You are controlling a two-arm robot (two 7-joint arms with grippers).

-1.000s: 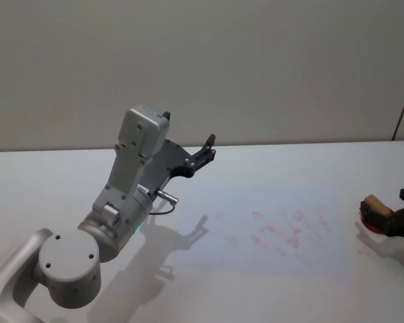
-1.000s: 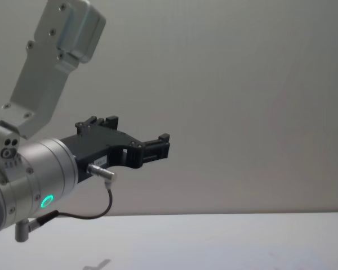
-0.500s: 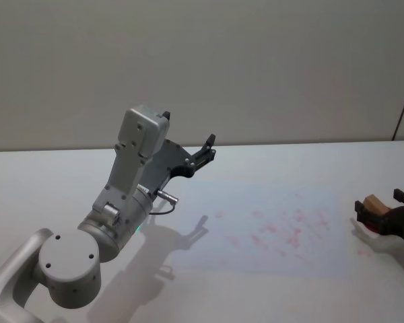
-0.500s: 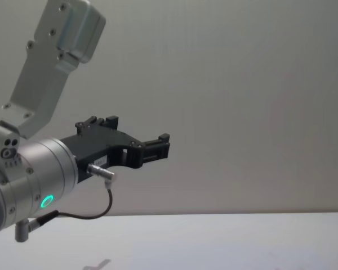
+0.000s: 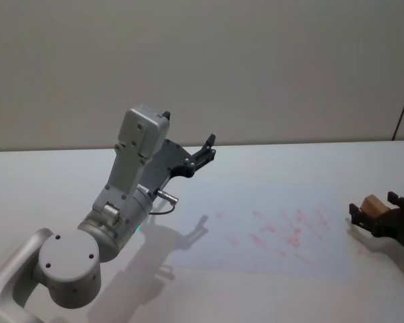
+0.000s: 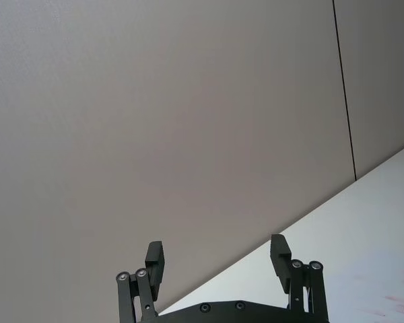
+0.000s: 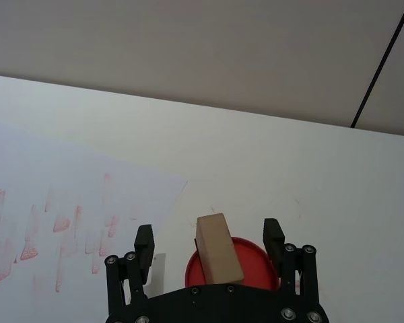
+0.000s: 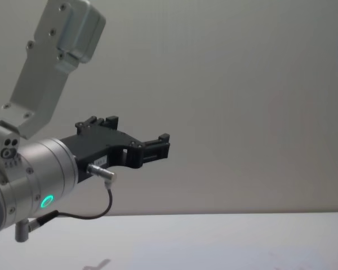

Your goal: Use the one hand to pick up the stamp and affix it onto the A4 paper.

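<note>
Grasp pending: right gripper [image 7: 209, 232], jaws wide, straddles the stamp [image 7: 219, 252] without touching it, on the table [image 5: 289, 168] just beside the A4 paper [image 5: 256, 202]. Next move, as judged: close squarely on the stamp, then lift. Left gripper [image 6: 215, 259] parked aloft, jaws wide.

My arms: grey metal, black plastic.
Left: silver-grey cylindrical wrist [image 8: 45, 169], green ring light [image 8: 46, 201], thin black cable [image 8: 104, 209], flat grey screw-dotted link [image 8: 48, 67]; my black two-finger left gripper [image 6: 217, 252] and right gripper [image 7: 207, 232] carry round-headed screws.
</note>
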